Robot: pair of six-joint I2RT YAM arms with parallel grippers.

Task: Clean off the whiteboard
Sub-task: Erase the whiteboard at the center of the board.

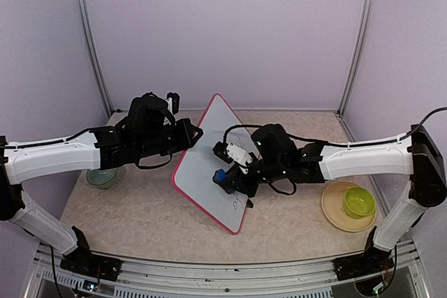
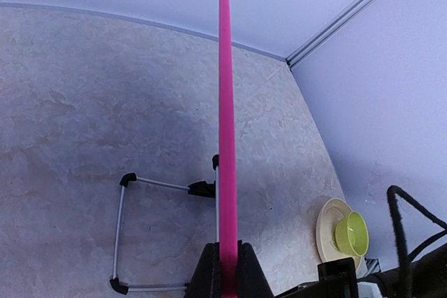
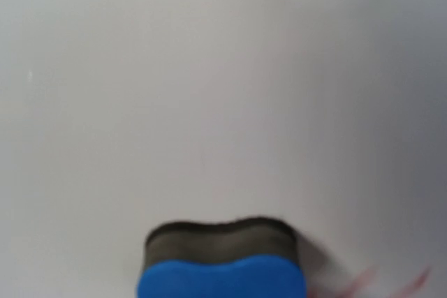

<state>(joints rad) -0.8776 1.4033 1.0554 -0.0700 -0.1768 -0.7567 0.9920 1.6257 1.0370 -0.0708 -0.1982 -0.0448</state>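
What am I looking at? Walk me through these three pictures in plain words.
Two robot arms are bolted to a table. The overhead picture looks down from behind them; the other two come from cameras on each wrist. The left pincer clamps the rim of a propped whiteboard, seen edge-on in its own view. The right pincer holds a blue eraser against the white face; faint marks show lower down. Also there: a green bowl on a yellow plate, and a pale bowl.
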